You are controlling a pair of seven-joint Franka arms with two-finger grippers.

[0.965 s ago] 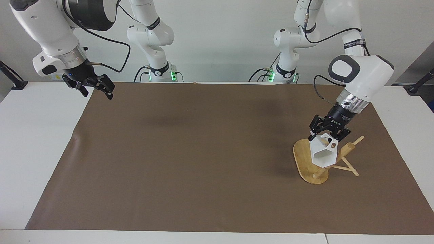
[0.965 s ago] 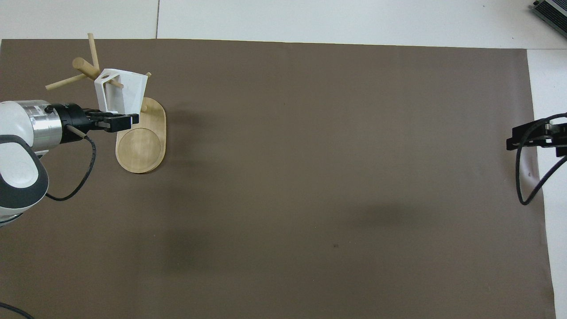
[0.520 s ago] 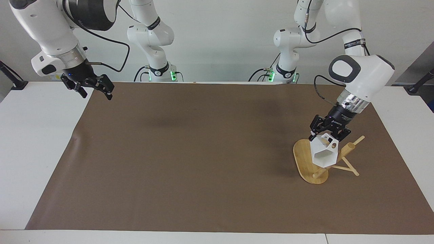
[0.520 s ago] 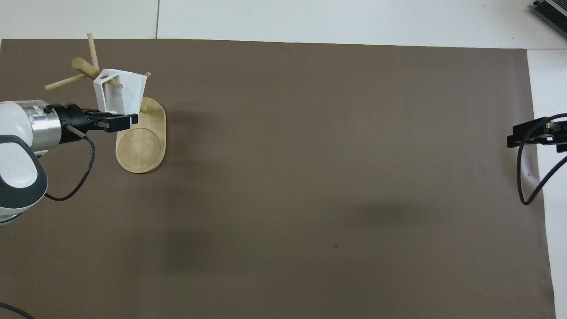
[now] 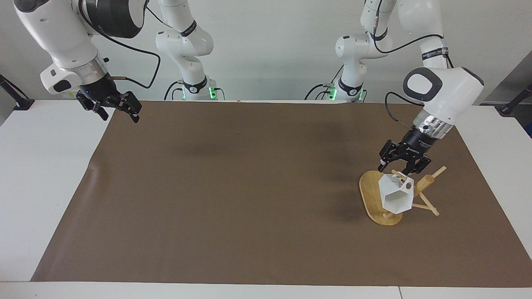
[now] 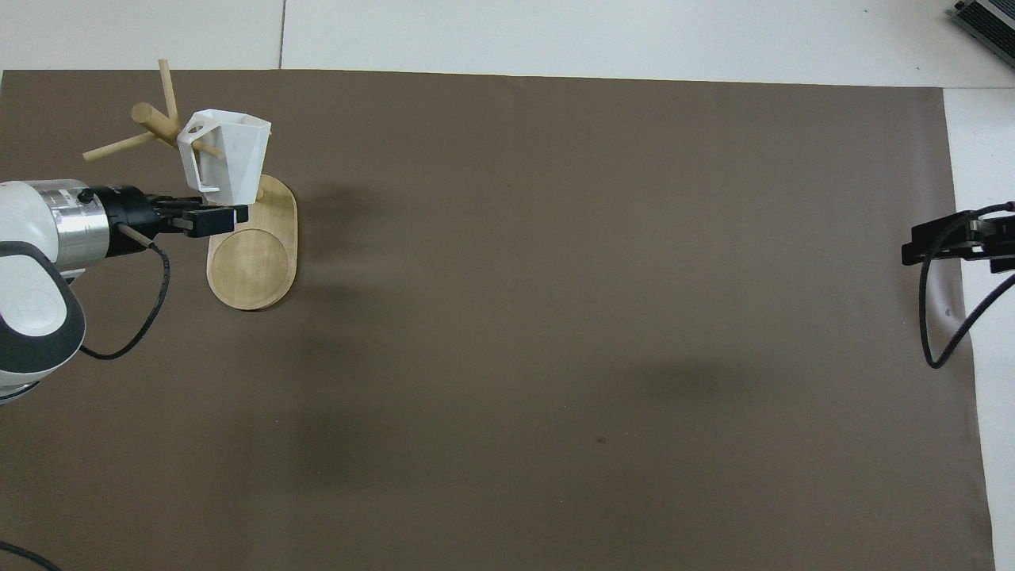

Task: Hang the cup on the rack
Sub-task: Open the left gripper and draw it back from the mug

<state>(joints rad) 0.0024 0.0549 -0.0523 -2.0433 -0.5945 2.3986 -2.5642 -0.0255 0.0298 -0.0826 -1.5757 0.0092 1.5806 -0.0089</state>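
The white faceted cup (image 5: 395, 195) (image 6: 227, 152) hangs tilted on a thin peg of the bamboo rack (image 5: 428, 181) (image 6: 151, 119), and the peg runs through its handle. The rack's oval base (image 5: 369, 193) (image 6: 252, 258) sits toward the left arm's end of the table. Just above the cup's handle, my left gripper (image 5: 398, 169) (image 6: 231, 216) is open and clear of the cup. My right gripper (image 5: 119, 110) (image 6: 912, 246) waits open in the air over the mat's edge at the right arm's end, holding nothing.
A brown mat (image 5: 249, 187) (image 6: 555, 317) covers most of the white table (image 5: 45, 174). The rack's other pegs (image 5: 430, 207) stick out sideways around the post.
My left gripper has opened and let go of the cup. The cup dropped a little and swung down to hang on the peg. The right arm barely moved.
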